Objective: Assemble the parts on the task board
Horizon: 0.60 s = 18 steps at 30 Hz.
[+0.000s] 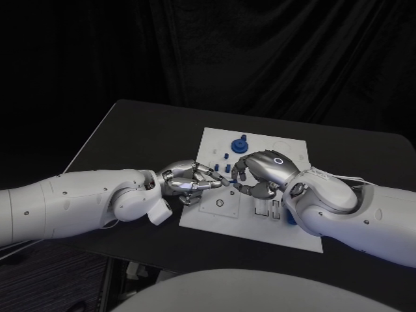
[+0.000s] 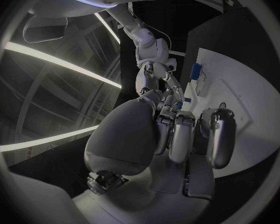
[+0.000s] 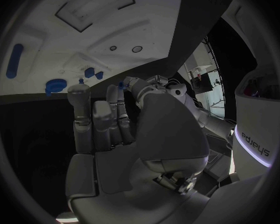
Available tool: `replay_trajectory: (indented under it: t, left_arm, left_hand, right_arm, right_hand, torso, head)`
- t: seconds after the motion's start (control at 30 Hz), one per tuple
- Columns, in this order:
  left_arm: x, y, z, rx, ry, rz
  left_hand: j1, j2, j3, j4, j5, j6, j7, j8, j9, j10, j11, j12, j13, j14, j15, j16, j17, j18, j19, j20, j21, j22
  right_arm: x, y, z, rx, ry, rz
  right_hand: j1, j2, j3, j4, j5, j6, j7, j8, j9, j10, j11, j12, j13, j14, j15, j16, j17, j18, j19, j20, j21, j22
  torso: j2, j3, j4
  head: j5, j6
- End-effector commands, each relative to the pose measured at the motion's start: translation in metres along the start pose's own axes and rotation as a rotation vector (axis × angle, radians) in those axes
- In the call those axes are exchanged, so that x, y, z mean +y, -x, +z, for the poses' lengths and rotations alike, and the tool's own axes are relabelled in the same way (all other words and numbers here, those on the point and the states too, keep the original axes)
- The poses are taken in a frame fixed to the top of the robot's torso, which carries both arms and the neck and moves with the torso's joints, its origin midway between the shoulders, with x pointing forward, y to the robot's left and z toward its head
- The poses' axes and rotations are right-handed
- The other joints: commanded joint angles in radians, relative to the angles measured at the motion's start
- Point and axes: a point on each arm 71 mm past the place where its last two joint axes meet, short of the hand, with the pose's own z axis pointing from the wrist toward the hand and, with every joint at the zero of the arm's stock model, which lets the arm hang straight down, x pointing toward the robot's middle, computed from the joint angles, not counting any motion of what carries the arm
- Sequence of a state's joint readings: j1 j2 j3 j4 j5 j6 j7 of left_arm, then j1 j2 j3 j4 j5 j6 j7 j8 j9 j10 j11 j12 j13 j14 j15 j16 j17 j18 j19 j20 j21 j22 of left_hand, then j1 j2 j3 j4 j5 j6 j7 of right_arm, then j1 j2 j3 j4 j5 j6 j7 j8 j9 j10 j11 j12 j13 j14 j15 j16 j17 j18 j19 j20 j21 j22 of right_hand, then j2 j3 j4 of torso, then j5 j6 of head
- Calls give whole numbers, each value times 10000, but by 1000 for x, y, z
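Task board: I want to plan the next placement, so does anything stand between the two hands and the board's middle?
Nothing visible does. The left hand and right hand meet fingertip to fingertip directly over the task board; blue parts stand beyond them.

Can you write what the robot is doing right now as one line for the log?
left hand: over task board, fingertips meeting right hand | small blue part at fingertips, holder unclear | other blue parts on board
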<state>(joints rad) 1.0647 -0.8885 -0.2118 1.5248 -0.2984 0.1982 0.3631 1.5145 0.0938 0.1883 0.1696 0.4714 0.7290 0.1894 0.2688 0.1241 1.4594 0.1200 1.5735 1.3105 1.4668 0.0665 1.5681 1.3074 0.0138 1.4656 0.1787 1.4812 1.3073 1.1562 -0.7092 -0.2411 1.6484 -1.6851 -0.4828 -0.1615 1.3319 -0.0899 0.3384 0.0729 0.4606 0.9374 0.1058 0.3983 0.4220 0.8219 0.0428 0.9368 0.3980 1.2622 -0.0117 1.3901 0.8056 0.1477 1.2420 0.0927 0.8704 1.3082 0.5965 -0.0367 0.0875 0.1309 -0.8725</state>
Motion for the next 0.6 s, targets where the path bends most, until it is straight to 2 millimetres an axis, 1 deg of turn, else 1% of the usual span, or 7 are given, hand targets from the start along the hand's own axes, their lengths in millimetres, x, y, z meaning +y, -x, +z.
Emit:
replay_trajectory:
  t: [0.03,0.23,0.33,0.37,0.47,0.6]
  left_arm:
    - [1,-4,1,359,49,-215]
    - [1,-4,2,366,60,-215]
    - [1,-4,2,360,69,-213]
    - [1,-4,2,351,82,-209]
    - [2,-4,1,331,111,-203]
    - [2,-3,1,316,168,-198]
  left_hand:
    - [-4,-76,59,-2,41,-29,31,-44,-8,1114,-42,-27,2602,1040,1,27,2634,165,39,-15,13,2214]
    - [-22,-105,129,-21,50,-62,32,-90,-39,1114,-52,-27,2602,1040,-2,27,2634,169,27,-15,4,2211]
    - [-41,-126,189,-35,53,-94,34,-129,-65,1114,-59,-27,2602,1040,-7,27,2634,178,-3,-17,-22,2199]
    - [-41,-126,189,-35,53,-94,34,-129,-65,1114,-59,-27,2602,1040,-7,27,2634,178,-3,-17,-22,2199]
    - [-41,-126,189,-35,53,-94,34,-129,-65,1114,-59,-27,2602,1040,-7,27,2634,178,-3,-17,-22,2199]
    - [-48,-132,212,-39,51,-104,35,-142,-73,1114,-60,-27,2602,1040,-8,27,2634,186,-30,-19,-45,2189]
  right_arm:
    - [3,1,1,38,224,79]
    - [5,-1,2,195,355,80]
    - [7,-1,2,222,452,91]
    - [8,-1,2,223,511,108]
    - [10,0,2,183,618,213]
    - [13,2,0,-24,842,341]
  right_hand:
    - [-13,-15,64,-46,47,-33,-26,6,12,51,0,-39,-17,-31,-66,-48,-22,-48,20,-16,-47,743]
    - [-4,-35,70,-65,34,-43,-19,-4,15,56,3,-45,-18,-57,-65,-67,-81,-46,10,-17,-64,739]
    - [-4,-39,70,-68,26,-46,-17,-7,16,57,5,-46,-19,-62,-65,-71,-91,-43,1,-17,-80,735]
    - [-2,-48,72,-75,7,-52,-12,-14,17,58,8,-51,-20,-77,-63,-82,-122,-41,-6,-17,-92,731]
    - [3,-54,76,-83,-11,-56,-10,-19,19,59,10,-57,-22,-89,-62,-91,-147,-40,-12,-16,-102,728]
    - [-15,-69,171,-98,-185,-85,31,-99,52,38,61,-453,-221,-198,-28,-265,-489,-20,-81,5,-270,676]
  torso:
    - [20,13,6]
    - [32,15,19]
    - [22,11,5]
    - [15,9,-16]
    - [17,8,-15]
    - [15,5,-8]
  head:
    - [-17,-1]
    - [-28,-1]
    - [-6,-1]
    - [20,-1]
    - [30,-1]
    - [38,-1]
